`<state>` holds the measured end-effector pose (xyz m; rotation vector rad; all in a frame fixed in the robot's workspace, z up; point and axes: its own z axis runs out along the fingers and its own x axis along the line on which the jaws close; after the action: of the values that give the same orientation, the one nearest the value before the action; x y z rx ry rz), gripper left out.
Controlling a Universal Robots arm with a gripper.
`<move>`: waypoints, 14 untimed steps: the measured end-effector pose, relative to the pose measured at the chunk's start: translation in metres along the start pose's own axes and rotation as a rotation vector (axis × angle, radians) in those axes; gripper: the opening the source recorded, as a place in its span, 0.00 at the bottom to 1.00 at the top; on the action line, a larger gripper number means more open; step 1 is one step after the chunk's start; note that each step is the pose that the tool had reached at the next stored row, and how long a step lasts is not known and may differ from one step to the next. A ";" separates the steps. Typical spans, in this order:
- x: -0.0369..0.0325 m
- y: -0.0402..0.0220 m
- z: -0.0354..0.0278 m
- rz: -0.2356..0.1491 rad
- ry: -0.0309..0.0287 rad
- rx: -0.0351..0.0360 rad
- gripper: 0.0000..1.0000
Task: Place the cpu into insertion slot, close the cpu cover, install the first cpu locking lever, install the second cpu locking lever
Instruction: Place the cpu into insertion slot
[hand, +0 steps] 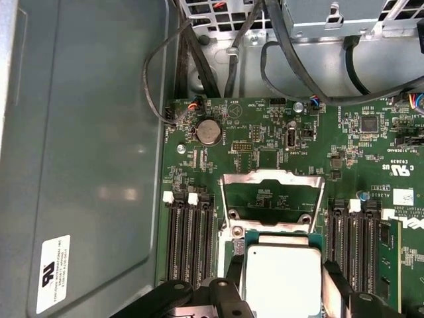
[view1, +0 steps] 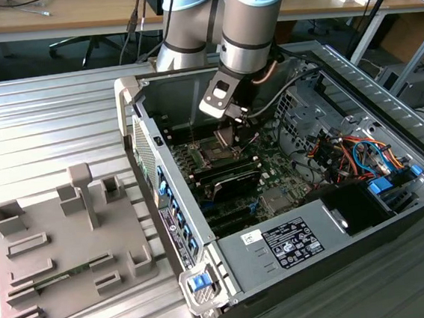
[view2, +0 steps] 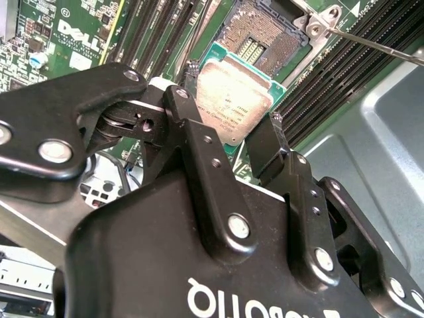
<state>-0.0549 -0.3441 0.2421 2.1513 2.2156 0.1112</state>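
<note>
My gripper [view2: 233,98] is shut on the cpu [view2: 228,89], a small square chip with a dull silver-tan face on a green edge; one black finger [view2: 187,76] presses each of two opposite sides. The chip hangs tilted just short of the insertion slot [view2: 262,36], whose pin field lies bare. In the first wrist view the cpu [hand: 281,275] sits between the fingers [hand: 233,265], and the cpu cover [hand: 228,199], a thin silver frame, stands swung open beyond it. A thin locking lever [view2: 377,45] sticks out beside the socket. In the exterior view the gripper [view1: 226,136] is inside the computer case, over the socket [view1: 215,155].
Black memory slots [hand: 189,238] flank the socket on both sides. Cables [hand: 199,59] hang past the board's edge, beside the grey case wall [hand: 86,152]. Coloured wiring [view1: 354,153] fills the case's right. A grey fixture plate [view1: 63,248] lies at the exterior view's left.
</note>
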 end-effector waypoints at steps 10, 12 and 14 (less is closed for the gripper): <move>0.0000 -0.0013 0.0017 0.000 0.0000 0.0000 0.55; 0.0000 -0.0013 0.0019 0.000 0.0001 0.0000 0.55; 0.0000 -0.0013 0.0023 0.000 0.0001 0.0000 0.55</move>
<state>-0.0560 -0.3441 0.2397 2.1513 2.2157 0.1113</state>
